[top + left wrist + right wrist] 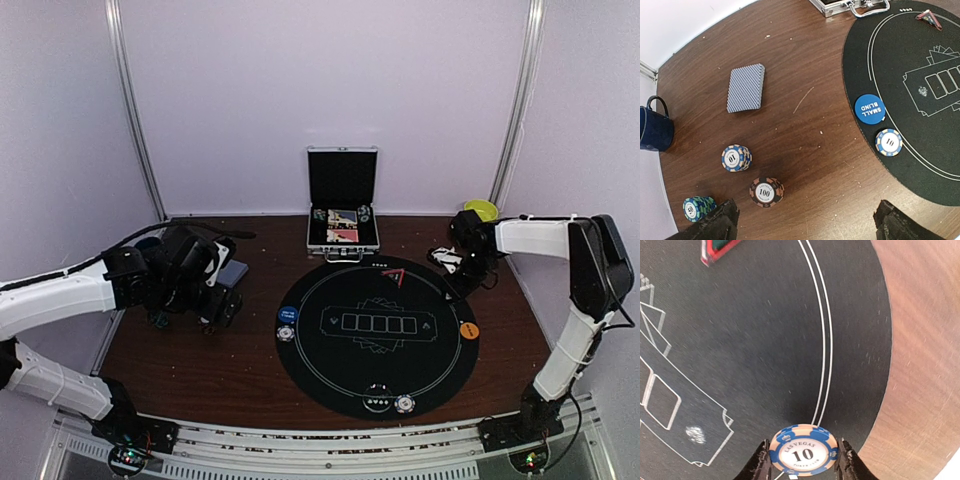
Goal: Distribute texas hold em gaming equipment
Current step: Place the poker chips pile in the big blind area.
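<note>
Chip [802, 455] over black mat [740, 365] (brown table [920, 365], pale walls [320, 80]).

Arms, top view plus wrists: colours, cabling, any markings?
Both alike: the left arm and right arm have white link shells and black joints. The left hand and right hand are black, with two rough-textured fingers. Thin black cables run along the links. No legible markings.
</note>
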### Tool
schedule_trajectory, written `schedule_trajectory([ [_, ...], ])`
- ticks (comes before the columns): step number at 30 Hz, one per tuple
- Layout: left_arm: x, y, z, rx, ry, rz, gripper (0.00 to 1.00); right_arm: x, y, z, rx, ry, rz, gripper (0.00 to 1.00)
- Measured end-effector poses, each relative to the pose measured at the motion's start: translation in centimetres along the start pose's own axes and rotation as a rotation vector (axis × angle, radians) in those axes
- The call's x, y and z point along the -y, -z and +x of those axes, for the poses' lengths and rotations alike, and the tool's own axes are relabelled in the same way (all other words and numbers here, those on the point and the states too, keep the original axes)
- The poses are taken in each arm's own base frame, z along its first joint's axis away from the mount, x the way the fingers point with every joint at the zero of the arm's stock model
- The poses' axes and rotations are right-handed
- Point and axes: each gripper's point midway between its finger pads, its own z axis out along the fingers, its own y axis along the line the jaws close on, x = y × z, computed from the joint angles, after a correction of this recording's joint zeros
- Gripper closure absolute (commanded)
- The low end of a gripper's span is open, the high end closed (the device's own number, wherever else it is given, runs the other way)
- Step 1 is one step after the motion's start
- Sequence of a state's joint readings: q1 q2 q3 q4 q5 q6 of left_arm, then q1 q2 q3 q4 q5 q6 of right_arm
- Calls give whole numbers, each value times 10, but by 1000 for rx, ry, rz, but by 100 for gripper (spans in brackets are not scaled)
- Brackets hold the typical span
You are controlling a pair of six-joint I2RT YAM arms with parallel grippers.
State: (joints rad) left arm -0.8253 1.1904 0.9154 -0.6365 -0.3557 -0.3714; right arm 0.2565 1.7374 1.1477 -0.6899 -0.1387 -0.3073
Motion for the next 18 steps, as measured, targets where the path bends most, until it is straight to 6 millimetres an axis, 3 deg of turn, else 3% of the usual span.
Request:
schedule_trajectory([
  [5, -1, 2, 2, 4, -1, 1, 2, 2, 0, 14, -14, -10, 6, 83],
  [18, -3, 7, -1, 23, 6, 2, 2, 6, 12, 24, 23, -16, 24, 84],
])
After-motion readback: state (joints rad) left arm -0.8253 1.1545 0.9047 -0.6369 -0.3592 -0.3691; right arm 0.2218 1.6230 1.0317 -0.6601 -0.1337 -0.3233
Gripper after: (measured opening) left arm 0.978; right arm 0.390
